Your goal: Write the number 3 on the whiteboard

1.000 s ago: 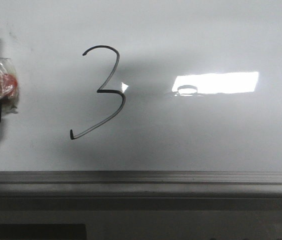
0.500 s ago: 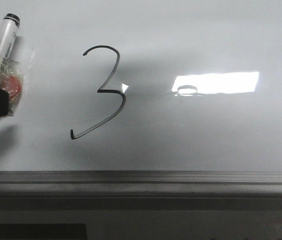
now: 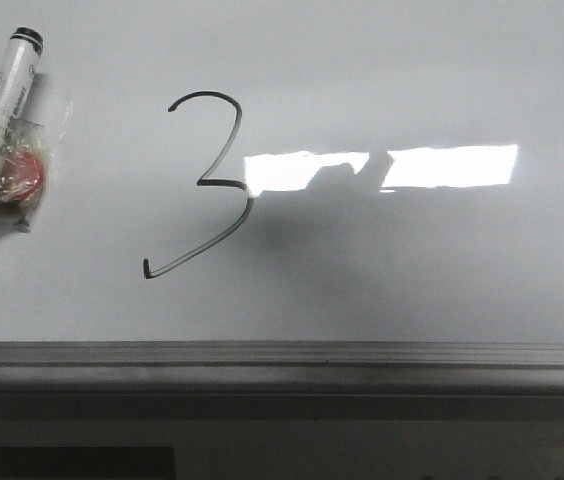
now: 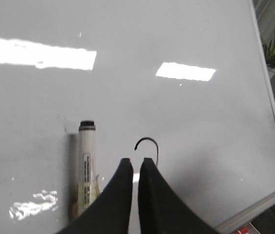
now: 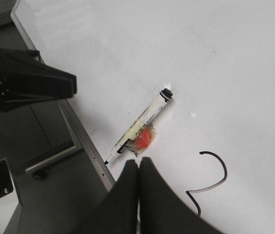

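Note:
The number 3 point(image 3: 202, 185) is drawn in thin black line on the whiteboard point(image 3: 412, 280), left of centre. Its top arc shows in the left wrist view point(image 4: 149, 140) and its upper half in the right wrist view point(image 5: 220, 180). A white marker point(image 3: 2, 120) with a red lump taped to it lies flat on the board at the far left, held by nothing; it also shows in both wrist views point(image 4: 86, 170) point(image 5: 145, 124). My left gripper point(image 4: 136, 162) hangs above the board, jaws narrowly apart and empty. My right gripper point(image 5: 138, 162) is shut and empty. Neither gripper shows in the front view.
A grey metal edge strip point(image 3: 282, 355) runs along the board's near side, with a dark band below it. Bright rectangular glare point(image 3: 452, 165) lies right of the digit. A black arm part point(image 5: 25, 83) shows beyond the board's edge in the right wrist view.
The black gripper that held the marker at the far left has let it go and left the front view. The marker now lies tilted on the board. The glare patch has widened.

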`<state>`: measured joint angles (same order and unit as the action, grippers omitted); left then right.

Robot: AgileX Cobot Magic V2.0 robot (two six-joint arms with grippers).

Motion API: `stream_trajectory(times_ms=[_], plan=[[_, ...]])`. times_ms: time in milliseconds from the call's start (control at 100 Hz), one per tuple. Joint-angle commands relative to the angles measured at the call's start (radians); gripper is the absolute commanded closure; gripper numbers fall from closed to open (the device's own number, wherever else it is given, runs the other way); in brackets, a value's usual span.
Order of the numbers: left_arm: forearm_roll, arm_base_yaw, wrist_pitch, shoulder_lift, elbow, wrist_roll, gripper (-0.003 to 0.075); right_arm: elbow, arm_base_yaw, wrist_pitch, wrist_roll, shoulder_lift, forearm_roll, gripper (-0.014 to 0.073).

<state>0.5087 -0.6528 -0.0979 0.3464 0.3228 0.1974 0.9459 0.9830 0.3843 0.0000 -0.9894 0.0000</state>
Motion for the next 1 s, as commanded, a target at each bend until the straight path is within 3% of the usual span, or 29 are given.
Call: stream_trajectory(times_ms=[0, 240, 410, 990], plan=[[-0.075, 0.002, 0.038, -0.072, 0.028, 0.001, 0.0741, -0.084, -0.007, -0.175, -0.009, 0.105, -0.012, 0.0655], [-0.253, 0.002, -0.03, -0.24, 0.001, 0.001, 0.0741, -0.441, -0.009, -0.462, -0.009, 0.39, -0.028, 0.0655], [-0.297, 0.002, -0.03, -0.287, -0.033, 0.001, 0.0741, -0.601, -0.009, -0.479, -0.009, 0.528, -0.026, 0.0655], [-0.279, 0.002, -0.03, -0.287, -0.033, 0.001, 0.0741, -0.656, -0.009, -0.47, -0.009, 0.585, -0.026, 0.0659]])
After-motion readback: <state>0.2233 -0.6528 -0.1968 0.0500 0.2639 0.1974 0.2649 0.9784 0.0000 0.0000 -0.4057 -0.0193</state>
